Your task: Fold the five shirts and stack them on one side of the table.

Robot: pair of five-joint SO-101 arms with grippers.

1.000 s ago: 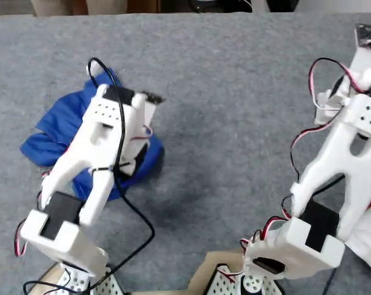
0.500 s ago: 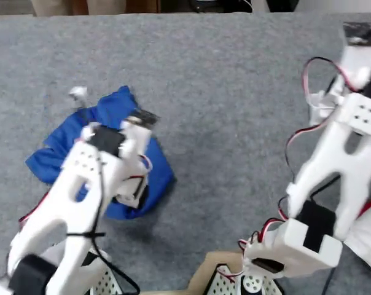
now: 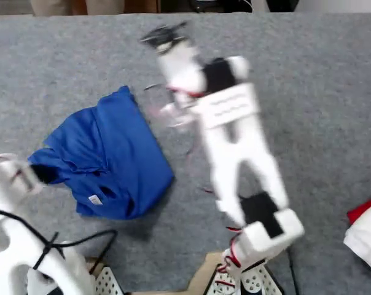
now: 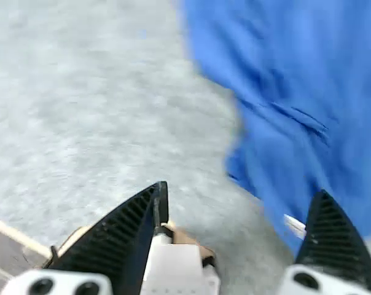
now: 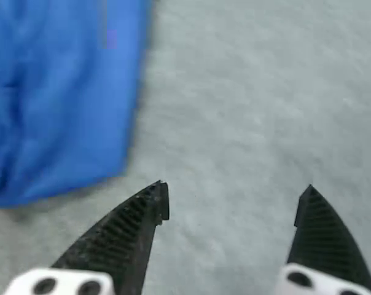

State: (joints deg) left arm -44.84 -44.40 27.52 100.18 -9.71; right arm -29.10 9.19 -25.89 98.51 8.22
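- Rumpled blue soft-fabric shirt lies in a loose heap on the grey felt-covered table. It is not yet squared into a fold. A small white label shows at one edge.
- Left gripper: released, jaws spread, nothing held, just beside the shirt's label edge.
- Right gripper: released and empty, over bare felt just beside the shirt's opposite long edge.
- Red and white cloth bundle: well apart from the blue shirt, on the right arm's side. Probably the stack.
- Handling, by judgement: the shirt is light and limp, sags when lifted, and likely drags on the felt.
- Best hold is a pinch at hem corners or shoulder seams, one gripper per corner. A mid-panel pinch would bunch it.
- The shirt is not fragile. The likely risk is folds slipping open.
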